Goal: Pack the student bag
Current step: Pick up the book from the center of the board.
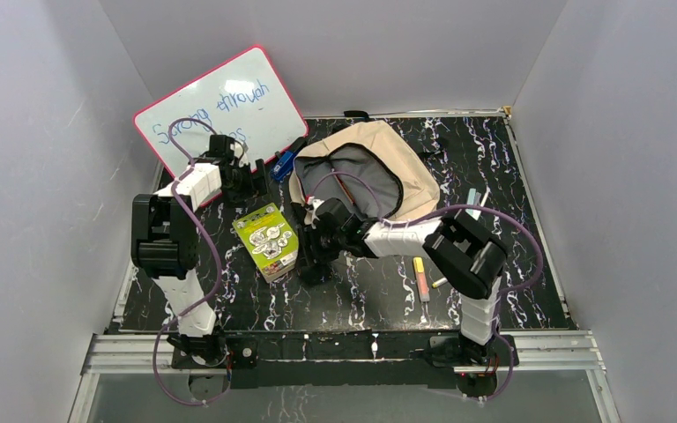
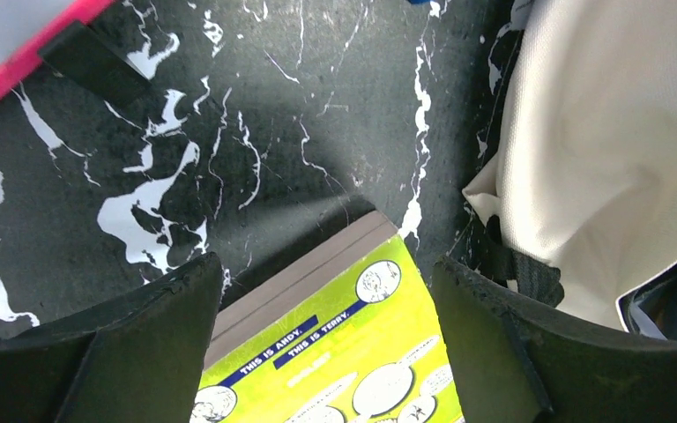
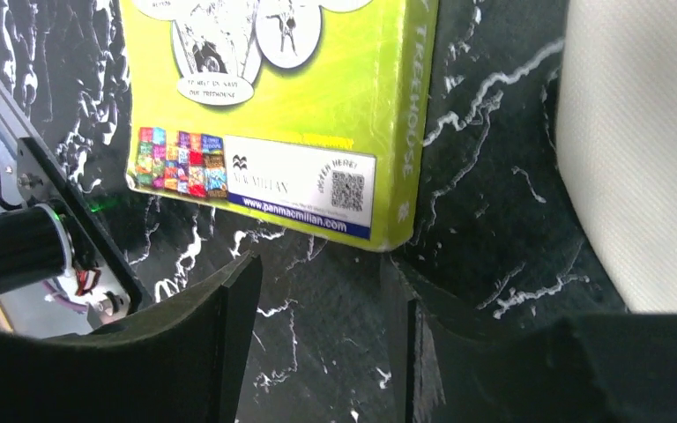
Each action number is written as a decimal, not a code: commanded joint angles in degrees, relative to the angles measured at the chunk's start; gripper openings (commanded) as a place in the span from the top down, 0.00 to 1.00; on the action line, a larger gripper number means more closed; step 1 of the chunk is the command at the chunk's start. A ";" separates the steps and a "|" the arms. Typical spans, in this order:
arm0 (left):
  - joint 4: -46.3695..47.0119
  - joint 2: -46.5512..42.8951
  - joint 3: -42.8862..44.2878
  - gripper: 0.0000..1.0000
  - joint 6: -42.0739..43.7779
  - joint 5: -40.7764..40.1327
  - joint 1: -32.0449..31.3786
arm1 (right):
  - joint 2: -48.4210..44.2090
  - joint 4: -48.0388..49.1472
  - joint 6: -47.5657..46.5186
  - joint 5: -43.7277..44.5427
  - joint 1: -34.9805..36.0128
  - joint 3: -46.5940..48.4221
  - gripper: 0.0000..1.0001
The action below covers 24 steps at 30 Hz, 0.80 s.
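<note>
While the green book [image 1: 267,238] lies flat left of centre in the overhead view, the student bag [image 1: 405,159] sits at upper centre with its mouth agape and grey lining showing. The left gripper [image 1: 249,181] hangs over the book's far end and the right gripper [image 1: 310,247] sits beside its right edge. A whiteboard [image 1: 229,97] leans in the upper left, and a highlighter [image 1: 420,278] lies lower right. The table [image 1: 511,264] is black with white veining, boxed in by pale grey walls [image 1: 44,132].

Seen from the left wrist, the jaws are spread wide and grasp nothing. The book's corner lies between them at bottom centre and the bag's beige cloth fills the right side.

Seen from the right wrist, the jaws stand parted and empty, the book's spine end lies just above them, and the bag is at the far right.

Picking up the book looks like the step in hand. It would go best with one arm tipping up an edge for the other to pinch, since the slick table may let the book slide.
</note>
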 commanded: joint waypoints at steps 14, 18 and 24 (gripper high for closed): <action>-3.00 -8.99 -11.99 0.14 -0.13 0.37 -0.12 | 11.90 -5.80 -2.53 1.84 -0.53 22.72 0.32; -3.64 -11.28 -13.65 0.14 -0.36 -0.76 -0.10 | 11.40 -7.33 -3.04 2.38 -0.87 23.08 0.32; -3.82 -13.54 -15.35 0.14 -1.55 0.45 -0.10 | 11.18 -7.05 -3.26 2.08 -2.18 22.48 0.30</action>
